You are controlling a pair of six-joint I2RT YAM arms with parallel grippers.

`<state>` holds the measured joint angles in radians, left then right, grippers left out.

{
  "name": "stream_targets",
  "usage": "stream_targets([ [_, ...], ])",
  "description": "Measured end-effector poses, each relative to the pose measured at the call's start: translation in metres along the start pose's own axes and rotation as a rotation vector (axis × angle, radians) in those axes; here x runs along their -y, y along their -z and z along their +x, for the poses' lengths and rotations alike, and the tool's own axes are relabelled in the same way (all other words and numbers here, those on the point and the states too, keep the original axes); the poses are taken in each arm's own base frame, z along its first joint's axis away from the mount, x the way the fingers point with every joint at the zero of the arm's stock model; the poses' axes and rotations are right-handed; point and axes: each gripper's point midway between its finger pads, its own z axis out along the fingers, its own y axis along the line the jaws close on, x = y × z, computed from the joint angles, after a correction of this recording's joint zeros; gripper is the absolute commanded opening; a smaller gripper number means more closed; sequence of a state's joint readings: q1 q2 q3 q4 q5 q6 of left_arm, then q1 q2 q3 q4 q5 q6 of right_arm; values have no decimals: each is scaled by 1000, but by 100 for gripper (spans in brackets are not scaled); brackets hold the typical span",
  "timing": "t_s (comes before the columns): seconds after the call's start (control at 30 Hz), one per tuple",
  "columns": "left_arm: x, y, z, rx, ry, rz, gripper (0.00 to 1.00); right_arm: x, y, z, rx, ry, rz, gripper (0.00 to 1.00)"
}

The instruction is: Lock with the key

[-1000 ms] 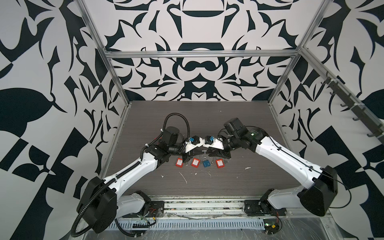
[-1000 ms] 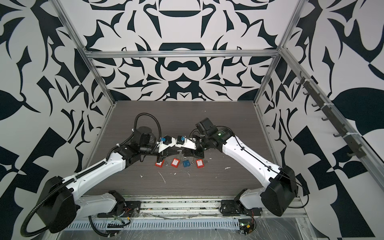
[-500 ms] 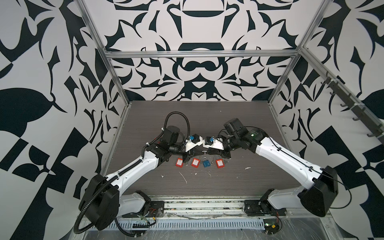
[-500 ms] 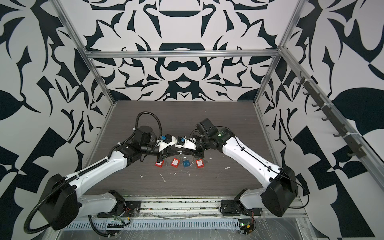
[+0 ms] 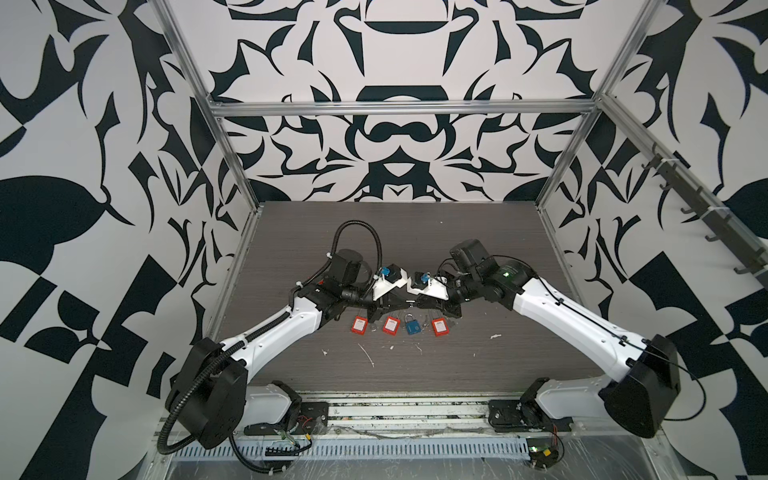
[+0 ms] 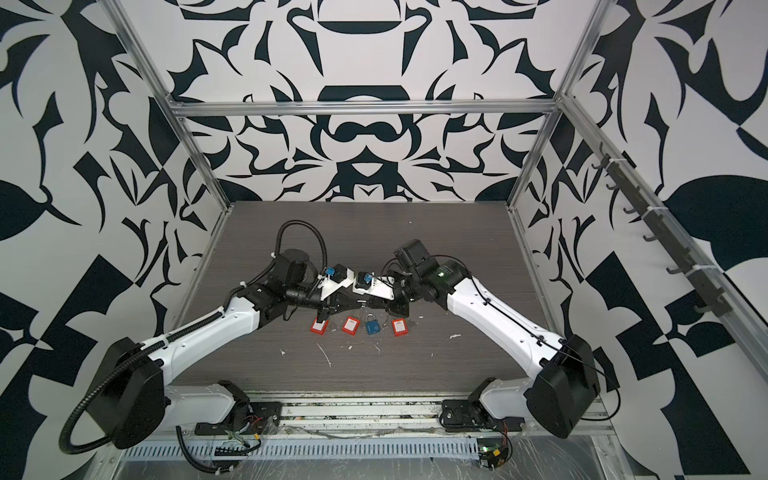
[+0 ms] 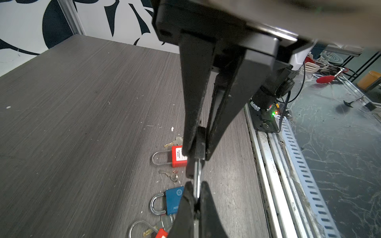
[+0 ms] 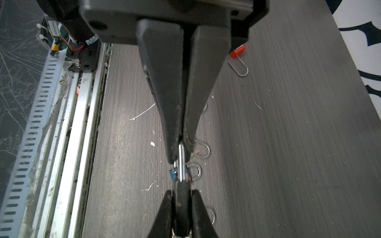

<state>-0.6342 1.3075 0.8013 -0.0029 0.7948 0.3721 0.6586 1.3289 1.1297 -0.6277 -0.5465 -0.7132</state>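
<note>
While it hangs in the air close by the blue padlock (image 5: 412, 328), clear of the table (image 5: 374, 232), the task's piece is shared between both arms: a narrow black body (image 7: 191, 170) with a silver bar (image 7: 198, 178) running out of 1 end. Seen edge-on, I judge it to be a padlock body and its shackle, though a black-headed key cannot be ruled out. The right gripper (image 7: 193, 157) is clamped on the black body, and the left gripper (image 7: 195, 186) is pinched tight on the silver bar.

It should handle as small, rigid and fairly light. The polished bar looks slippery and may twist in a pinch, so the flat sides of the body are the surer hold, with the keyhole end left clear.

In a row with the blue padlock lie 3 red padlocks (image 5: 390, 325), 2 on the left arm's side and 1 on the right arm's. Some loose keys (image 7: 171, 174) lie between the blue padlock and that 1 red lock.
</note>
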Motion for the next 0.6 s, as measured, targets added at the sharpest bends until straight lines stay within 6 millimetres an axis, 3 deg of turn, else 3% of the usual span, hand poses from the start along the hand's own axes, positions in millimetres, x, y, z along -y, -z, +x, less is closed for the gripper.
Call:
stream_targets([
  [0.37, 9, 4, -3, 11, -171, -81, 0, -9, -1, -6, 42, -21, -63, 0],
  [0.6, 7, 4, -4, 12, -175, -96, 0, -6, -3, -6, 52, -18, -50, 0],
])
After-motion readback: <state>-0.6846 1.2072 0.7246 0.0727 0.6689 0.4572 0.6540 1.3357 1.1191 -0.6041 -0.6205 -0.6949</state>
